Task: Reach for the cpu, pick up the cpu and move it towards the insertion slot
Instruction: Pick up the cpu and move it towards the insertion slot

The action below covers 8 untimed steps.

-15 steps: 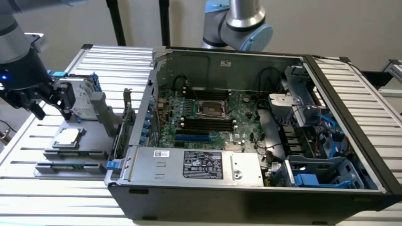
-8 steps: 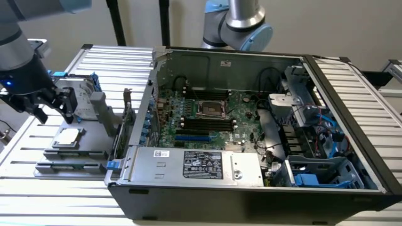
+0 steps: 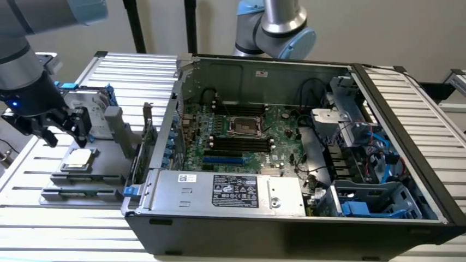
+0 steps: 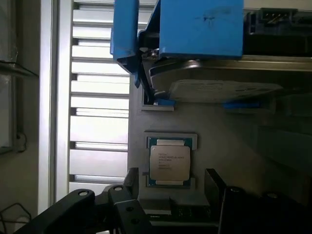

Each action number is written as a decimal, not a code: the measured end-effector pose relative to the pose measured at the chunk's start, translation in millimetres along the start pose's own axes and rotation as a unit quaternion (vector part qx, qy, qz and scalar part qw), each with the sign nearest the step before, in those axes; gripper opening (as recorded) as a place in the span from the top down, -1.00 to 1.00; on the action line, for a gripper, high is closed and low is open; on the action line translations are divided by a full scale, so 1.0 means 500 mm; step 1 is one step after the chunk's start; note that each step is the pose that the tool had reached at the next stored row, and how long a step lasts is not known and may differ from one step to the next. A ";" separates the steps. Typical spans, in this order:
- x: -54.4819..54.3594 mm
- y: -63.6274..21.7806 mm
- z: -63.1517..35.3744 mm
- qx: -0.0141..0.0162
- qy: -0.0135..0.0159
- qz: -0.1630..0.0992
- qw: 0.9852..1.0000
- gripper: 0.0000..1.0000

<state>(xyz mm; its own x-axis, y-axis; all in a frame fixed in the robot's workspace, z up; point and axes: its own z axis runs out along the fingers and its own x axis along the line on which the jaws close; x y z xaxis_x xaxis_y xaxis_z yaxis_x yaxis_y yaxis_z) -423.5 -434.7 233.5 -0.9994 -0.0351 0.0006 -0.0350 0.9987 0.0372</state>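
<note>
The cpu [image 3: 78, 158] lies flat, silvery top up, in a recess of the grey fixture plate [image 3: 43, 177] on the exterior view's left, outside the computer case. My gripper [image 3: 65, 142] hangs just above it and slightly toward the exterior view's left, open, with nothing between its dark fingers [image 3: 82, 134]. In the wrist view the cpu [image 4: 169, 163] sits in its holder between my two fingers [image 4: 217, 187], which stand apart on either side of it. The insertion slot [image 3: 243, 126], a shiny silver frame with a dark centre, is on the motherboard inside the case.
An upright silver hard drive in a blue frame [image 4: 219, 87] stands on the fixture behind the cpu. The open black computer case [image 3: 291, 229] has tall walls. Long black memory slots [image 3: 237, 143] flank the socket. A second arm [image 3: 280, 27] stands behind the case.
</note>
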 end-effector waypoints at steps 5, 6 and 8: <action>0.000 -0.001 0.018 0.000 0.000 0.000 1.000 -0.31; 0.000 -0.001 0.022 0.000 0.000 0.000 1.000 -0.31; 0.000 -0.001 0.029 0.000 0.000 0.000 1.000 -0.31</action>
<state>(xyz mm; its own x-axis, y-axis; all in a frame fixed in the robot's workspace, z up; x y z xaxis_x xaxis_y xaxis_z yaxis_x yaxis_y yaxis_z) -423.5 -434.8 218.9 -0.9994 -0.0351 0.0004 -0.0351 0.9987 0.0372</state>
